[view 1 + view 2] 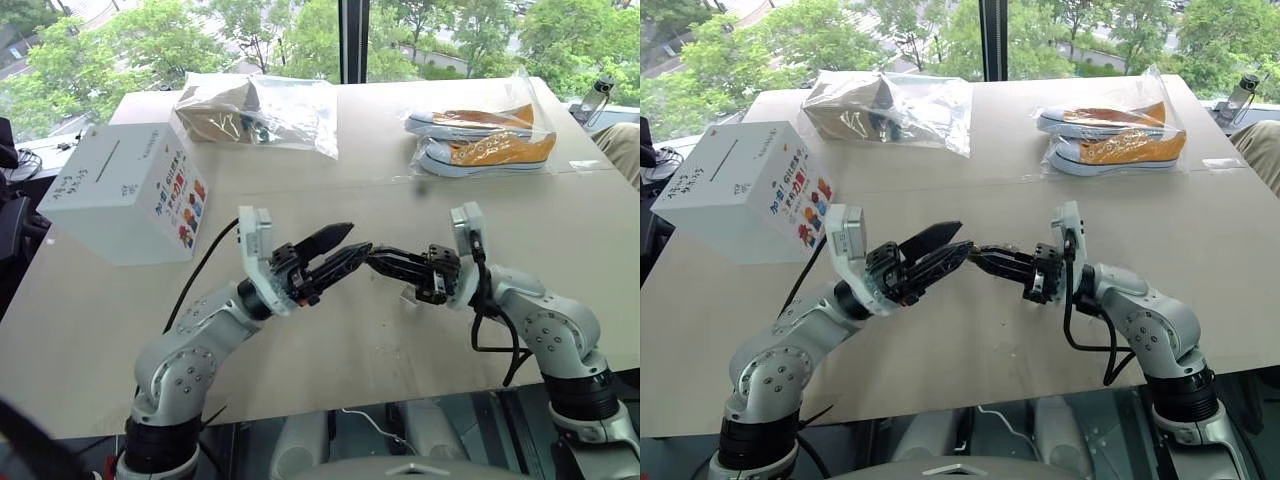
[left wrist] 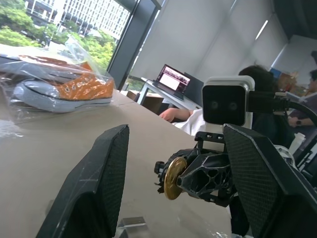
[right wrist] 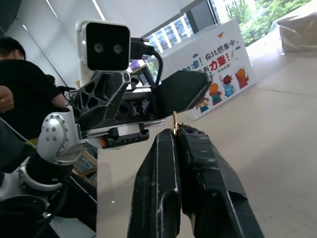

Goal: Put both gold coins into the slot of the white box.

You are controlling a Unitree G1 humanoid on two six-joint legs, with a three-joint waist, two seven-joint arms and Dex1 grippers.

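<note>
**Coin held up between the two end effectors, mid-worktop**

Both arms are up off the worktop [image 1: 330,360] and meeting nose to nose at its middle. The right end effector [image 1: 372,258] is clamped shut on a gold coin [image 2: 174,177], the disc standing on edge at its fingertips; from the right wrist view just a thin gold sliver [image 3: 175,120] pokes above the closed black fingers. The left end effector [image 1: 345,250] faces it with its jaws spread apart, one finger above and one below, and the right one's tip sits right at that gap. Whether the left fingers touch the coin, I can't tell.

Over at the far left, the white box [image 1: 125,190] sits near the worktop's edge, cartoon side turned toward the middle of the worktop, and the slot [image 1: 107,160] shows as a thin dark line on its top face, with nothing covering it. It's well apart from the coin.

Around the scene: a clear bag holding something brown [image 1: 255,110] lies at the far side, and a second clear bag with orange sneakers [image 1: 485,140] lies to the right of it. A small clear plastic block [image 2: 130,225] rests on the worktop just below the right end effector. A black cable [image 1: 200,270] hangs from the left wrist camera back along the left arm. People sit in the background [image 3: 22,99], off the worktop.
</note>
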